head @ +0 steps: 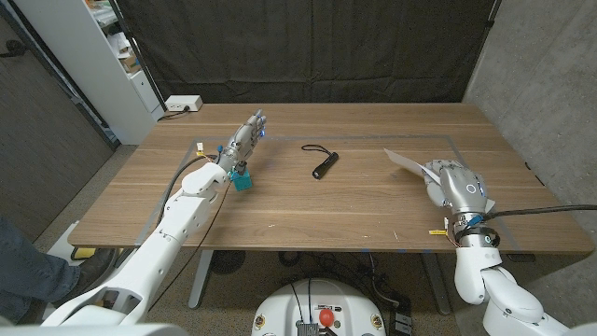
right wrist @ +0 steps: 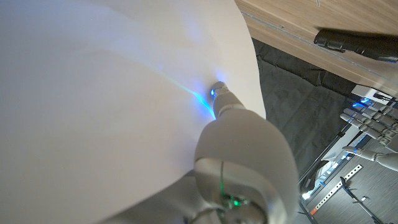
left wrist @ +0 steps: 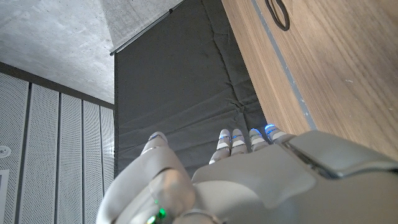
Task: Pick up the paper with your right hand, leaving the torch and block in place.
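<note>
Right hand (head: 459,189) gripping paper (head: 407,161), sheet jutting beyond its fingers

head: fixed high, looks down over the whole wooden table (head: 308,210), both arms in from bottom corners
left wrist: turned view, along left hand (left wrist: 249,180) toward dark curtain (left wrist: 180,81)
right wrist: tight on paper (right wrist: 106,87)
shared: torch (head: 324,166), (right wrist: 357,43) seen from head and right wrist
</note>
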